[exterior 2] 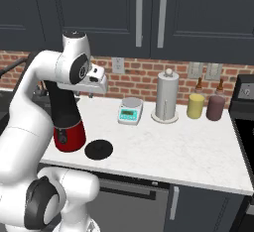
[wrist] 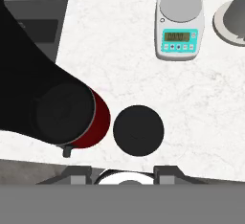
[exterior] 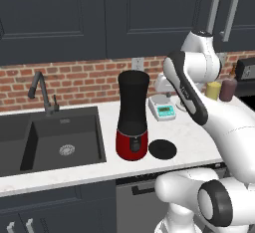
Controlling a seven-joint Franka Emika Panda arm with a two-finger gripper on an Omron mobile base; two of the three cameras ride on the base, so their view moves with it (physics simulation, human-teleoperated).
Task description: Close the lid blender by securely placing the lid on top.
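The blender (exterior: pixel 132 120) stands upright on the white counter, a tall black jar on a glossy red base (exterior 2: pixel 69 137), with its top uncovered. The lid (exterior: pixel 162 149), a flat black disc, lies on the counter just right of the base, touching nothing. From the hand view I look straight down on the lid (wrist: pixel 139 130) and the blender (wrist: pixel 62 113) beside it. My gripper (wrist: pixel 123 174) hangs high above the lid, open, with nothing between its fingers. In the right base view, my hand (exterior 2: pixel 95 81) sits level with the upper jar.
A dark sink (exterior: pixel 60 142) with a faucet (exterior: pixel 42 92) lies left of the blender. Behind the lid stand a small scale (exterior 2: pixel 130 111), a paper-towel roll (exterior 2: pixel 166 97), a yellow bottle (exterior 2: pixel 195 104) and a dark bottle (exterior 2: pixel 215 107). The counter's front edge runs close to the lid.
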